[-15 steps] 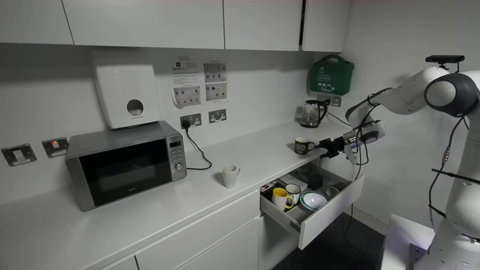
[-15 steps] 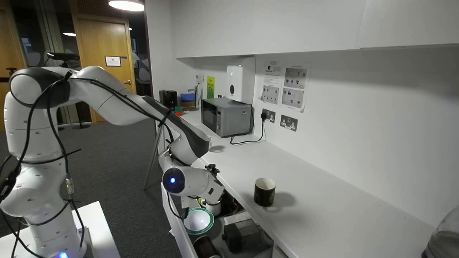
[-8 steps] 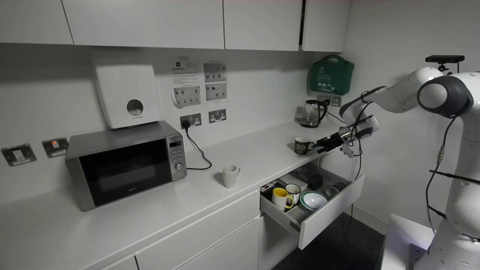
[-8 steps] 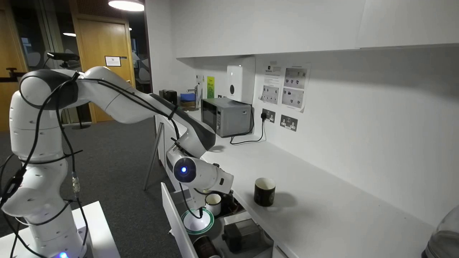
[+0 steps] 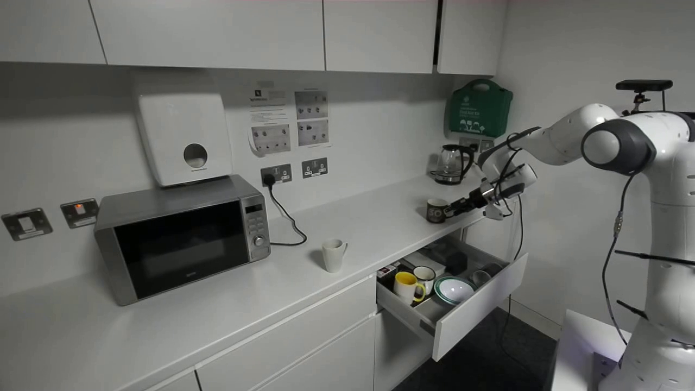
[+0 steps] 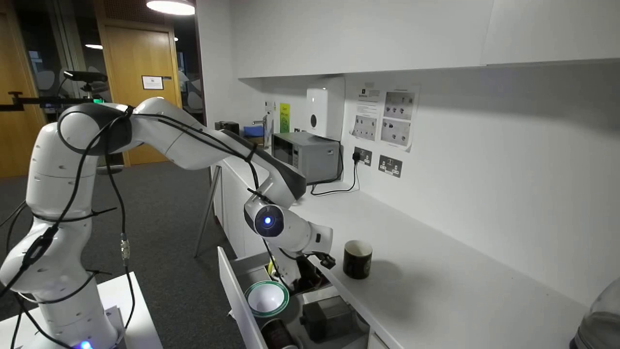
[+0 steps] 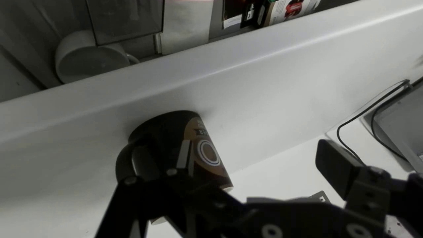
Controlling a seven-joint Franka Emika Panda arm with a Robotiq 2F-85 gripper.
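Tool [image 7: 257,154] with its two fingers wide apart hangs just beside a dark mug [image 5: 435,211], which stands upright on the white table [image 5: 374,228]; whether they touch cannot be told. Below the table's edge, an open drawer [image 5: 480,308] holds a yellow-handled mug [image 5: 403,292] and a green-rimmed bowl [image 5: 455,291]. Farther along the table, a white mug [image 5: 332,256] stands near the microwave [image 5: 179,244].

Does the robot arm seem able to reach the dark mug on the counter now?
Probably yes: the gripper is open, close to the dark mug, with no obstacle visible between them.
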